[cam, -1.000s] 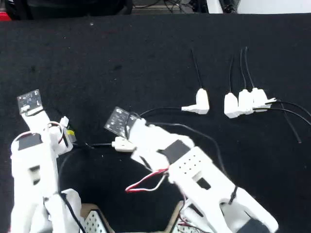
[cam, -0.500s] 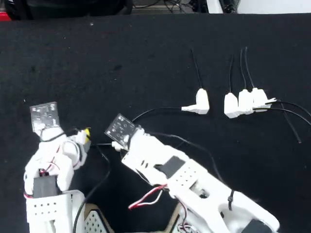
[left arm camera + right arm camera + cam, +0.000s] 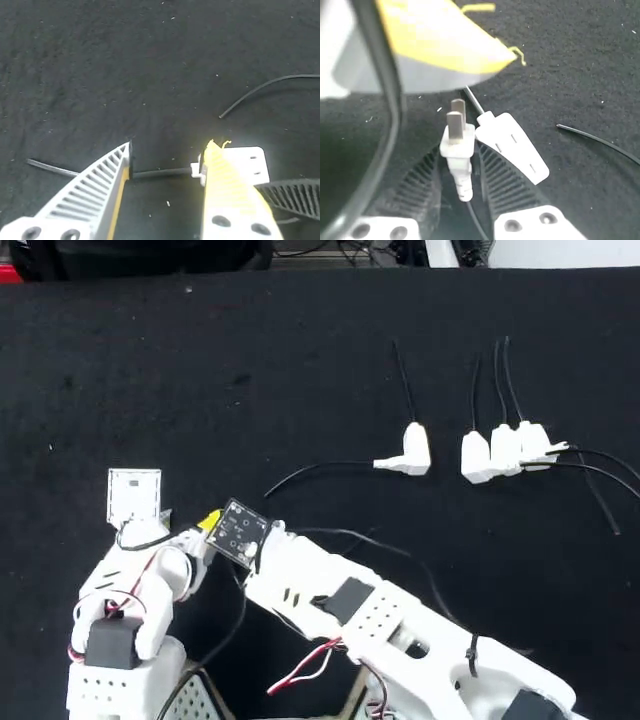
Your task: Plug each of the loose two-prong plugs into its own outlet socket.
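Nearest the arm bases, a two-prong plug (image 3: 456,145) is clamped between the fingers of the right gripper (image 3: 459,159), with its prongs pointed away from the wrist. Just beside it, a white outlet socket (image 3: 515,147) is laid flat on the black table (image 3: 200,360). The left gripper (image 3: 169,150) is held low over the cloth with its fingers apart. Its yellow-taped finger (image 3: 225,180) is seen close over that socket, and a black cable (image 3: 160,173) is seen running between the 2 fingers. Farther out, an angled white connector (image 3: 410,452) is laid alone. Beside it, 3 white connectors (image 3: 505,450) are set touching side by side, well apart from both grippers.
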Motion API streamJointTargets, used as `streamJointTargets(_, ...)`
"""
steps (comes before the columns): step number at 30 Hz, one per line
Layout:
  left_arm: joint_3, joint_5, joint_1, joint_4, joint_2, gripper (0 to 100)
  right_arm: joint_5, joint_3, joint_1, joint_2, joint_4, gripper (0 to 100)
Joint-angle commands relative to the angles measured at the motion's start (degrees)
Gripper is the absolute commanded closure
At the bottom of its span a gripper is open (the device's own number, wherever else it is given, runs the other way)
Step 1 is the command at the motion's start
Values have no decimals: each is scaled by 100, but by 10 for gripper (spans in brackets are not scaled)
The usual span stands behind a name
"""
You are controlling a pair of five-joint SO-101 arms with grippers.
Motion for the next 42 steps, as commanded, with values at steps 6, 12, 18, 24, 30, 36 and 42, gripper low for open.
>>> streamJointTargets(6, 145, -9, 488, 62, -35, 762, -53, -277, -62, -444, 211, 988)
streamJointTargets(12, 189, -290, 488, 53, -35, 762, -53, -180, -62, -1543, 835, 988)
streamJointTargets(18, 189, -316, 488, 53, -35, 762, -88, 224, -53, -2659, 941, 988)
streamJointTargets(24, 180, -316, 488, 53, -35, 762, -88, 312, -53, -3415, 1407, 988)
streamJointTargets(30, 180, -316, 488, 53, -35, 762, -79, 356, -53, -3451, 1433, 988)
streamJointTargets(36, 101, -316, 347, 44, -35, 762, -62, 374, 202, -3442, 1477, 988)
streamJointTargets(42, -374, -290, -646, 35, -35, 762, -62, 347, 466, -3433, 1925, 988)
